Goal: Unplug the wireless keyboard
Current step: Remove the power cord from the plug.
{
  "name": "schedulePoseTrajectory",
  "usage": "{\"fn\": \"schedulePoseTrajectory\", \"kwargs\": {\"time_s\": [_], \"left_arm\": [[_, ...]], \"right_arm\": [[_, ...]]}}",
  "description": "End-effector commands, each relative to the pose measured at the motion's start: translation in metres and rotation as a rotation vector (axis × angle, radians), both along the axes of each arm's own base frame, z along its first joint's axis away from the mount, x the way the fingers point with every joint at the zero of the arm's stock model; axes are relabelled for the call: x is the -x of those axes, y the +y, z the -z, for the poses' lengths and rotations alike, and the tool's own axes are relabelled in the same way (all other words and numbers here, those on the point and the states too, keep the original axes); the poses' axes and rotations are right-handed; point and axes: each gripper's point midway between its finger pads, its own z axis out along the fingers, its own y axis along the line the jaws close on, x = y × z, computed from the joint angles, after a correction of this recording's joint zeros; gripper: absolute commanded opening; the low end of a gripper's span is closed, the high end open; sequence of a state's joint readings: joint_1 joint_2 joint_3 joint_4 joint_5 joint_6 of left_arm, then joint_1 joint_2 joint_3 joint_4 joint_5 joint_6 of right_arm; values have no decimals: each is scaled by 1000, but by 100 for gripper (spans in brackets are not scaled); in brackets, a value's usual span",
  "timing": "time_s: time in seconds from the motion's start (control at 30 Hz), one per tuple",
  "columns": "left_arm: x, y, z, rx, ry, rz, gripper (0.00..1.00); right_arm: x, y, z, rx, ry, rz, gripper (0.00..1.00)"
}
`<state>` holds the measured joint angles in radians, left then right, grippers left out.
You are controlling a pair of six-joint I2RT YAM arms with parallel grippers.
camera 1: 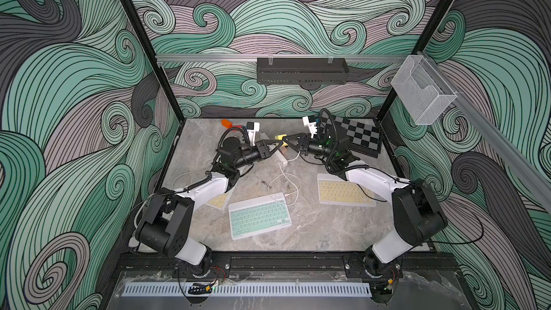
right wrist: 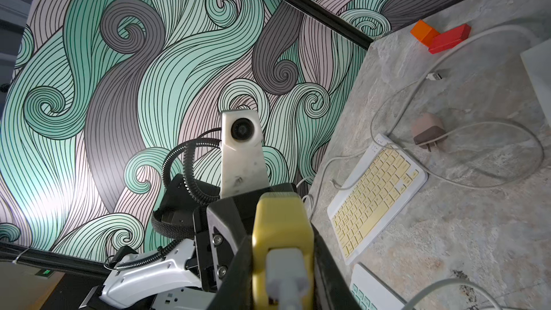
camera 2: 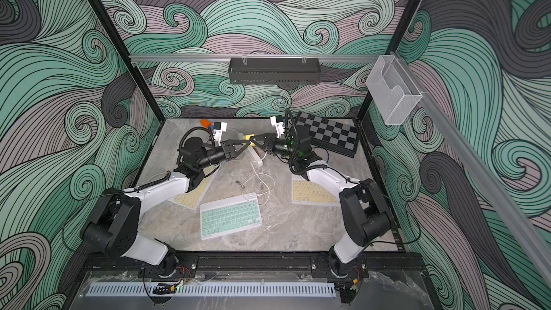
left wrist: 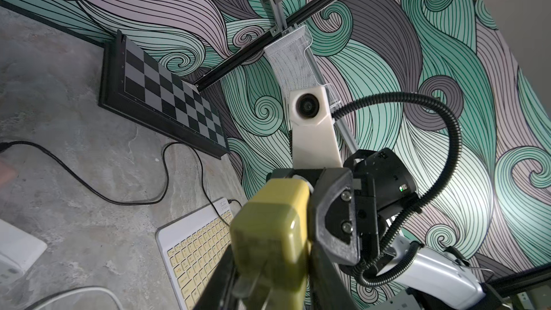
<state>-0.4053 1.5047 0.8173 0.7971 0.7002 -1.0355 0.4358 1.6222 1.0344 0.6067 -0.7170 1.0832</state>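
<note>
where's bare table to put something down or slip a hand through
Widest bare patch: front right, between the mint keyboard, the right yellow keyboard and the front rail. Crowded mid-table: left hand and right hand meet on the yellow adapter, white cable loop in front.

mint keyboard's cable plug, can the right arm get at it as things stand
probably not yet: the right gripper is shut on the yellow adapter; otherwise nothing seems to block its way to the plug
</note>
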Motion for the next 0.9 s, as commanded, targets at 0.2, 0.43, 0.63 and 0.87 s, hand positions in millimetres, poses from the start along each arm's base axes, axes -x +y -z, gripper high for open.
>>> {"fn": "schedulePoseTrajectory", "kwargs": {"time_s": [0.2, 0.43, 0.63, 0.87], "left_arm": [[-3, 0, -25, 32, -58, -18, 0], [-2, 3, -24, -23, -40, -31, 0], [8, 12, -25, -114, -36, -7, 0], [18, 16, -33, -183, 11, 42, 0]], "right_arm": [[4, 5, 2, -18, 6, -19, 0], [8, 0, 4, 14, -11, -38, 36], [10, -25, 2, 31, -39, -43, 61], [29, -39, -8, 101, -214, -126, 64]]}}
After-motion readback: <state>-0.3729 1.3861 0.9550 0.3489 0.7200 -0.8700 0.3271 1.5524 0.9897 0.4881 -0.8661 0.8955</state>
